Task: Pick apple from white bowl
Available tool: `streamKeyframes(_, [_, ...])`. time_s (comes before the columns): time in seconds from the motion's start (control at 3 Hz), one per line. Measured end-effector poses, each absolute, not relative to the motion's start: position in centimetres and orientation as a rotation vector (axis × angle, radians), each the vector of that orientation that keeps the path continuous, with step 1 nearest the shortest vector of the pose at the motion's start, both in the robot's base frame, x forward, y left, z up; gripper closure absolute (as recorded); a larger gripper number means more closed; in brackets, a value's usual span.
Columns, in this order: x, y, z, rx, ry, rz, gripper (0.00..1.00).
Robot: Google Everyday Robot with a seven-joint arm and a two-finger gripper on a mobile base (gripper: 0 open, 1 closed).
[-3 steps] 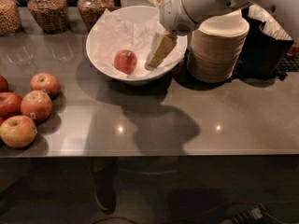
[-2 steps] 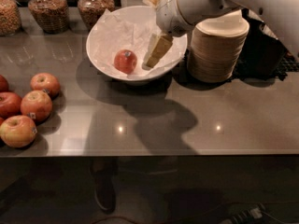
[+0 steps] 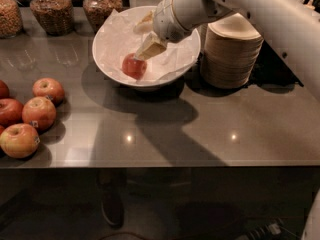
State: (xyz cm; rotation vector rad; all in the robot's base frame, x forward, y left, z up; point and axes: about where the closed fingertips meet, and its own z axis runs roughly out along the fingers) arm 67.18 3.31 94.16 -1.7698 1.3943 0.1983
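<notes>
The orange-red apple (image 3: 133, 67) lies in the wide white bowl (image 3: 186, 59) lined with crumpled white paper, at the back middle of the dark table. My gripper (image 3: 140, 41) reaches down into the bowl from the upper right on a white arm. Its two tan fingers are spread apart. The near finger (image 3: 150, 47) has its tip at the apple's upper right side. The far finger (image 3: 144, 22) is above and behind the apple. The apple rests on the paper and is not held.
A stack of small cream bowls (image 3: 231, 54) stands right of the white bowl. Glass jars (image 3: 50, 10) line the back left. Several red-and-yellow apples (image 3: 38, 112) lie at the table's left edge. The table's front edge (image 3: 160, 165) runs across below.
My gripper has moved left across the bowl, from its right side to just over the apple. The apple has stayed where it was.
</notes>
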Motion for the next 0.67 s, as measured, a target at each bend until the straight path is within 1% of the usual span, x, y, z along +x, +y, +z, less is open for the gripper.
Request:
streamKeyframes(0.33, [67.36, 3.94, 93.30, -1.787, 1.395, 0.219, 0.48])
streamKeyframes(0.67, [67.29, 4.25, 92.66, -1.798, 1.399, 0.234, 0.33])
